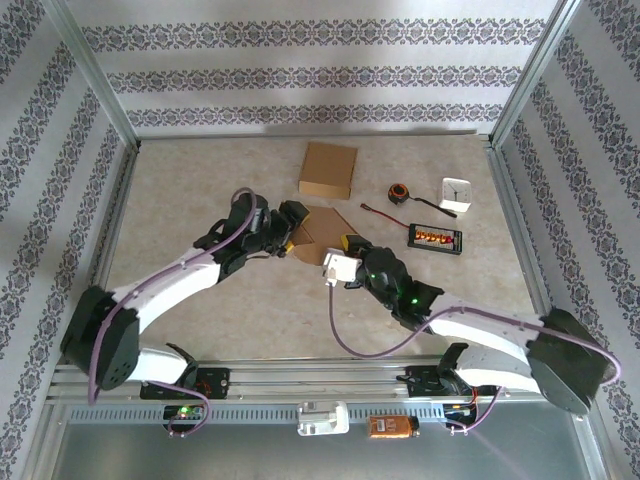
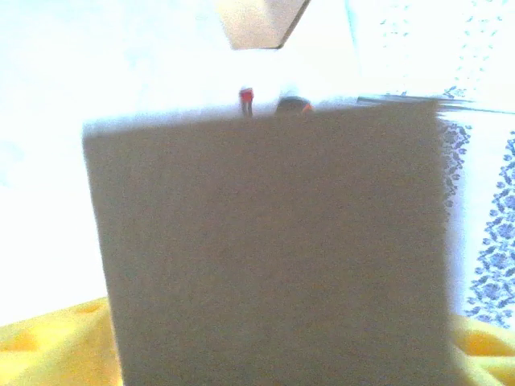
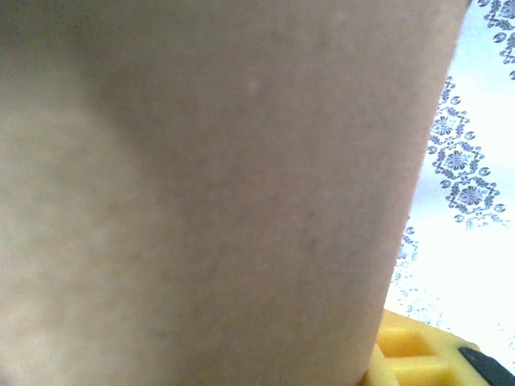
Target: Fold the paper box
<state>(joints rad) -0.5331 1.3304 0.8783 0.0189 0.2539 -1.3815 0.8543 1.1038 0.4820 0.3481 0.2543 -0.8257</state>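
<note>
One light paper box of thin card, easily creased: best pinched at flap edges. Whether left fingers or right fingers grip it, I cannot tell.

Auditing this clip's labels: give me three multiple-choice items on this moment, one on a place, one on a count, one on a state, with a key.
1. Where is the white square clock from the flat brown cardboard box at the back?
A) right of it
B) left of it
C) on it
2. How many brown cardboard pieces are in the top view?
A) one
B) two
C) four
3. The partly folded brown cardboard sheet is:
A) between the two grippers
B) alone by the left wall
C) under the clock
Key: 1A, the clock is right of the box; 2B, box plus sheet; 3A, left gripper and right gripper flank it.
</note>
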